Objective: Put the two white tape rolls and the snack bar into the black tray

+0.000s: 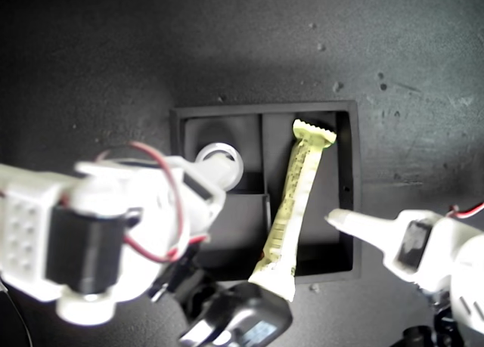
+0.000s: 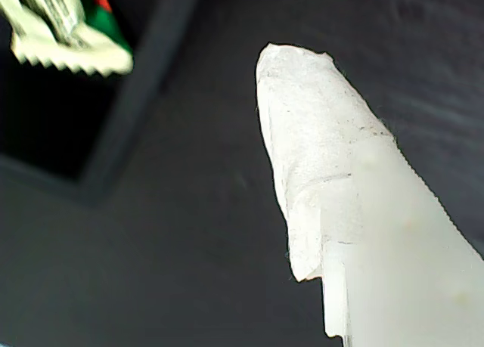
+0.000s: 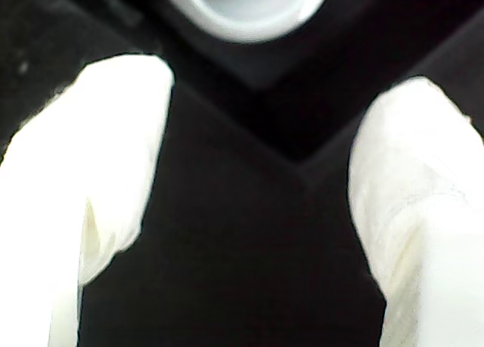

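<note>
The tray sits mid-desk, the bar leaning across its long compartment, one end over the rim. One roll lies inside. My second tool hovers open above; my first tool's state is unclear. Next: seat the bar.

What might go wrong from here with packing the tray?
The snack bar lies slanted, one end over the rim of the black tray, so it may slip out. My second pincer, open, hangs close to the tape roll and could knock it.
</note>
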`<state>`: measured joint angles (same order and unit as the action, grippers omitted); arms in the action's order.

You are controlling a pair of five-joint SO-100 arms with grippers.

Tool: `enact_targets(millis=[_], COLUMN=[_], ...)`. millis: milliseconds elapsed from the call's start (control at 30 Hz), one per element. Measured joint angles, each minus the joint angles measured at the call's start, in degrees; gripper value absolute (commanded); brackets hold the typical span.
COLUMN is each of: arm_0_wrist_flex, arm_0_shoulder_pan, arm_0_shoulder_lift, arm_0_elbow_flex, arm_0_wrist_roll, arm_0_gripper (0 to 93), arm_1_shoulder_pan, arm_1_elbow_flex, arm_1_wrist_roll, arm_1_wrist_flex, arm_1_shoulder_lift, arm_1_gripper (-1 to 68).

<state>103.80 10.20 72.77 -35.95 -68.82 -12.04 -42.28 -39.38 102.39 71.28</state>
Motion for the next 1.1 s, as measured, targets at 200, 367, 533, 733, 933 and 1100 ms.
enact_targets(millis=[200,367,533,733,933,1100], arm_0_wrist_flex=[-2.3,-19.8,-37.3,-44.5,-46.4,-47.4], arm_0_shoulder_pan=[11.2,18.3,20.7,22.0,21.9,21.9], arm_0_shoulder_lift=[16.0,21.8,21.7,19.2,19.2,19.3], arm_0_elbow_flex=[-21.2,-45.4,-58.8,-62.8,-66.1,-68.6], arm_0_wrist_roll=[-13.3,-21.4,-24.6,-26.8,-28.9,-29.2], arm_0_gripper=[14.6,14.5,14.5,14.4,14.4,14.6], arm_1_shoulder_pan=[3.7,4.0,1.1,-1.3,-2.4,-2.8], arm_1_elbow_flex=[-20.6,-36.2,-44.1,-48.0,-48.1,-48.1], arm_1_wrist_roll=[-14.3,-27.4,-32.9,-34.5,-34.5,-34.4], arm_1_wrist_flex=[0.4,-2.2,-6.6,-11.4,-12.1,-12.1], arm_1_shoulder_lift=[25.6,42.0,44.1,44.1,44.1,44.1], arm_1_gripper=[22.4,20.4,19.9,19.3,19.0,18.9])
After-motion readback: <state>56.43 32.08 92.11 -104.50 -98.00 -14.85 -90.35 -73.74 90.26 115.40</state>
